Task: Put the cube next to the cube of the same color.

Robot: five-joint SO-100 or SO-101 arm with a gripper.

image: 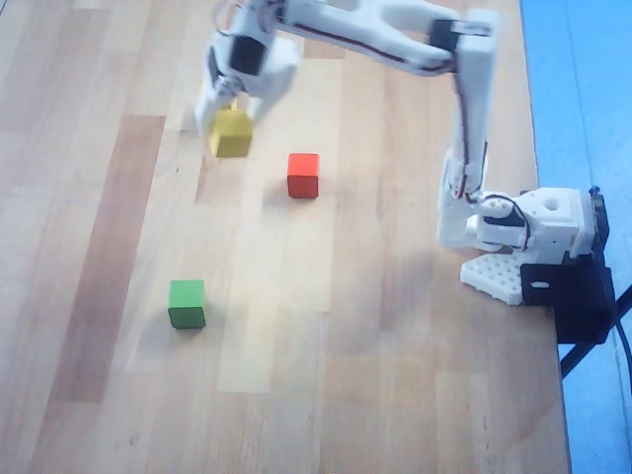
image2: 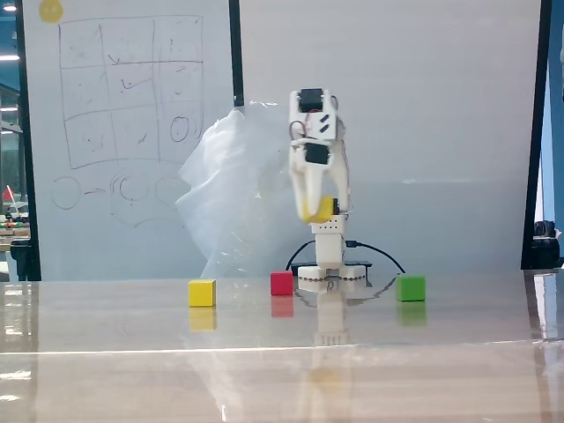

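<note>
My gripper is shut on a yellow cube and holds it in the air, well above the table. In the fixed view the held cube sits between the fingers of the gripper, above and right of the red cube. The other yellow cube rests on the table at the left of the fixed view. It does not show in the overhead view, where the arm may cover it or it may lie past the top edge.
A red cube stands mid-table and a green cube nearer the bottom of the overhead view. The arm's base is at the table's right edge. A whiteboard stands behind.
</note>
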